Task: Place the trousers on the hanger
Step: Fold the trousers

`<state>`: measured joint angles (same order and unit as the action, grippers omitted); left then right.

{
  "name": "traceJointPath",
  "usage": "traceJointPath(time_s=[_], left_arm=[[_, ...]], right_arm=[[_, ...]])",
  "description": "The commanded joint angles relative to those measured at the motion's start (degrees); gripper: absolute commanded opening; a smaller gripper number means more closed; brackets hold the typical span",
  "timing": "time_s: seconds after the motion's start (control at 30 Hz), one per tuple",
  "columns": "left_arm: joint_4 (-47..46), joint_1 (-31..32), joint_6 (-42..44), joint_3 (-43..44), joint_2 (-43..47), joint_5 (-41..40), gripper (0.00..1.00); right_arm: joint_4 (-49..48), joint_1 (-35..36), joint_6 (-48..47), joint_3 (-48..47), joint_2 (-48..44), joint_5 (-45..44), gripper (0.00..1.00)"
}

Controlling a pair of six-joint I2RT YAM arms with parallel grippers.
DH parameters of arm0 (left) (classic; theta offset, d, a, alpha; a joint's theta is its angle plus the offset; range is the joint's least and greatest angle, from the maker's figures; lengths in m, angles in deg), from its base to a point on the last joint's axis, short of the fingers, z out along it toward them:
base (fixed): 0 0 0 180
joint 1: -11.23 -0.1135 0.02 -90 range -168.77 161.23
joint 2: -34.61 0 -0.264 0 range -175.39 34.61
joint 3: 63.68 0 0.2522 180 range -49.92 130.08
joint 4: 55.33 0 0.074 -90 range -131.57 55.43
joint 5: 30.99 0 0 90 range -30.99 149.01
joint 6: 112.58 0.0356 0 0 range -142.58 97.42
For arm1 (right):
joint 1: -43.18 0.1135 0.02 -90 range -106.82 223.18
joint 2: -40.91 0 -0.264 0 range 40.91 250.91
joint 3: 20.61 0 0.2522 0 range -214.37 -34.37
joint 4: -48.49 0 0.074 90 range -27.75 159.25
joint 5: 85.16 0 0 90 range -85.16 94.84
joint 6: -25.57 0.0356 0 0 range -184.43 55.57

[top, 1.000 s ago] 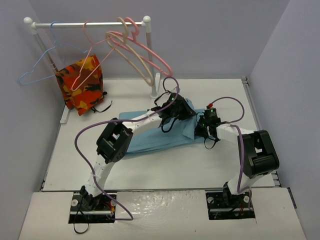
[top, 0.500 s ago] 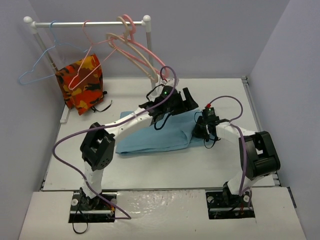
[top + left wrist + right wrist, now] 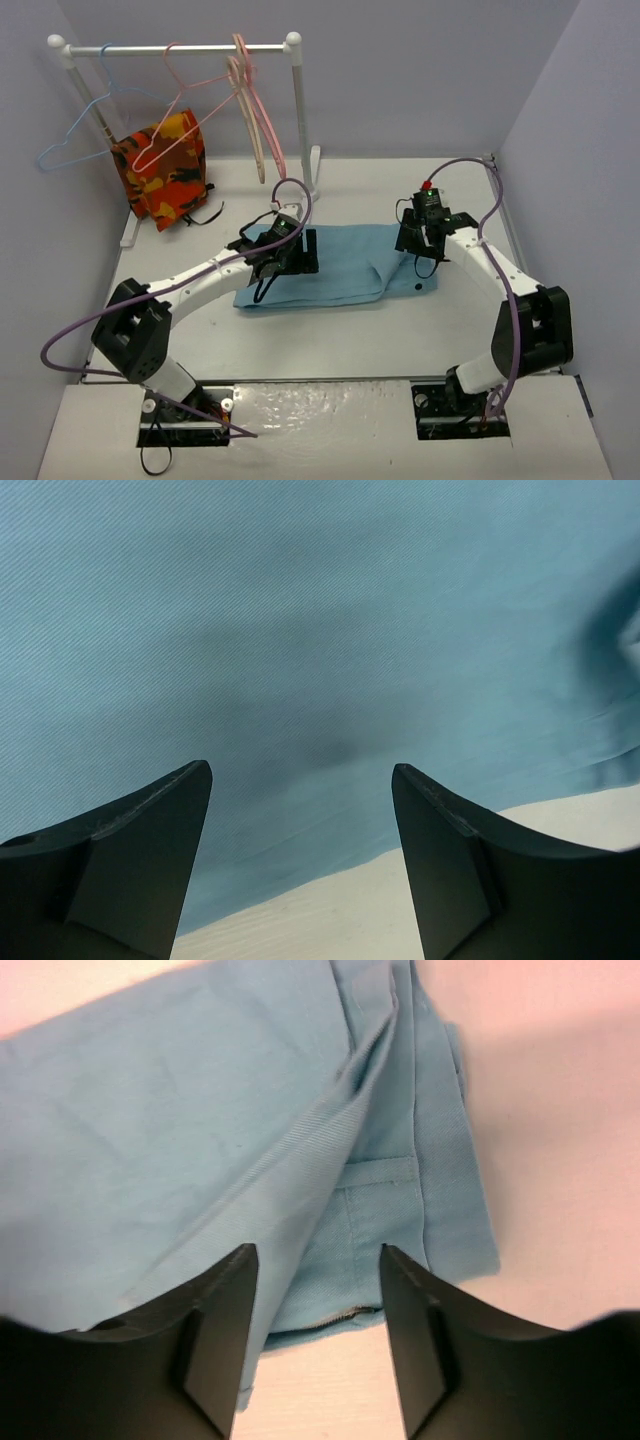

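The left gripper [image 3: 300, 770] has its jaws spread wide with nothing between them. It hovers over the left half of the trousers [image 3: 340, 265]. The right gripper [image 3: 315, 1250] is also parted, less widely, and empty. It hangs above the waistband end at the right of the frame.

The white table [image 3: 330, 330] fills the middle of the overhead view, with pale walls around it. A clothes rail [image 3: 180, 47] stands in the upper left. It carries an orange patterned cloth [image 3: 160, 170], two thick hangers [image 3: 255, 110], a blue wire hanger [image 3: 75, 140] and the pink wire hanger [image 3: 182, 92].

The trousers lie folded flat at centre, under both grippers and well apart from the pink hanger.
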<state>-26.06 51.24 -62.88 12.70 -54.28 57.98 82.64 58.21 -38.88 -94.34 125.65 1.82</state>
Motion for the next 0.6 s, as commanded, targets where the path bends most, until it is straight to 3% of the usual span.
traceJointPath(time_s=[0.0,0.27,0.47,0.57], left_arm=[[0.8,0.0,5.2,-0.6,6.1,-4.7,0.69],[-0.8,-0.6,5.3,-2.2,0.7,-4.4,0.63],[-1.9,-1.0,3.4,-2.6,-3.2,-2.6,0.59],[-2.3,-1.2,3.0,-3.5,-3.2,-2.5,0.59]], right_arm=[[4.3,2.9,-3.0,-7.9,-3.6,-1.9,0.52],[3.4,15.3,-2.5,-14.5,4.0,-2.1,0.51],[-1.8,16.3,2.2,-6.2,6.3,-4.7,0.5],[-3.1,12.8,3.4,1.4,5.0,-6.2,0.48]])
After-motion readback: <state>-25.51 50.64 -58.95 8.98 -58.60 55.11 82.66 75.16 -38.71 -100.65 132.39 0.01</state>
